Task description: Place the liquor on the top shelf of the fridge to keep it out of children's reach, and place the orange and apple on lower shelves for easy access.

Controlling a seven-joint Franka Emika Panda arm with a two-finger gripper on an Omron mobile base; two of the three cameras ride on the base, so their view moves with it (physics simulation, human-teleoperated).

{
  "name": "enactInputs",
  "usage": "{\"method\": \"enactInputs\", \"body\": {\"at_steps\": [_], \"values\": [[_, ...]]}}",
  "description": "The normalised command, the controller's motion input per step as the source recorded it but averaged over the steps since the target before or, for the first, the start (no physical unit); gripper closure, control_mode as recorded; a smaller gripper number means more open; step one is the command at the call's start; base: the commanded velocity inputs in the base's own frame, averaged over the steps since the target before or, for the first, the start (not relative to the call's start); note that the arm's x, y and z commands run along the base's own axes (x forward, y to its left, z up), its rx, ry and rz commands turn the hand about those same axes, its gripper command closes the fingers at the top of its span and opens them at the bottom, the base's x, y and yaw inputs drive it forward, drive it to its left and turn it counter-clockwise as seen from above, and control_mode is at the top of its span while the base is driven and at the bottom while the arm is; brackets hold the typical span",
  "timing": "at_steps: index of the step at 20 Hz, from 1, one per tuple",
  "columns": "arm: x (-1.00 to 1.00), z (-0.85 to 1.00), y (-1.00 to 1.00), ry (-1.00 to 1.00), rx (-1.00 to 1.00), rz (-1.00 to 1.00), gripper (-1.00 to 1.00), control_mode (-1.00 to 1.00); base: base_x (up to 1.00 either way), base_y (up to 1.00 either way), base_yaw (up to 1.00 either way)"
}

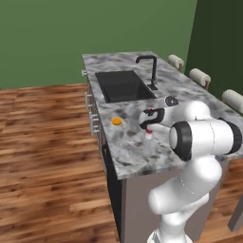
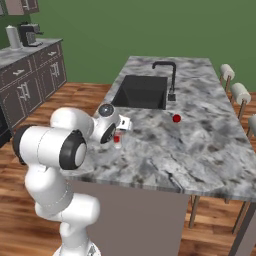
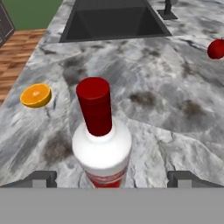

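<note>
Liquor bottle [image 3: 101,141] stands upright on the marble island counter [image 1: 142,156], near the sink [image 1: 124,86], between the wide-open fingers of the gripper [image 3: 112,178]; a lower, centred squeeze on the body should hold best

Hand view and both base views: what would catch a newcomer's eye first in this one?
The liquor stands upright on the marble counter, close before the camera, between the open gripper's tips. The orange lies to its left in the hand view, the apple farther off at the right edge. Beyond them is a black sink with a dark faucet.
</note>
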Motion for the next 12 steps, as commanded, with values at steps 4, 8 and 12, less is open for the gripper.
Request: {"method": "enactInputs", "body": {"at_steps": [4,8,12], "values": [[0.32,-0.12,0.00,0.00,0.00,0.00,-1.00,-1.00,0.00,0.00,0.00],[0.30,-0.13,0.00,0.00,0.00,0.00,-1.00,-1.00,0.00,0.00,0.00],[0.28,-0.14,0.00,0.00,0.00,0.00,-1.00,-1.00,0.00,0.00,0.00]]}}
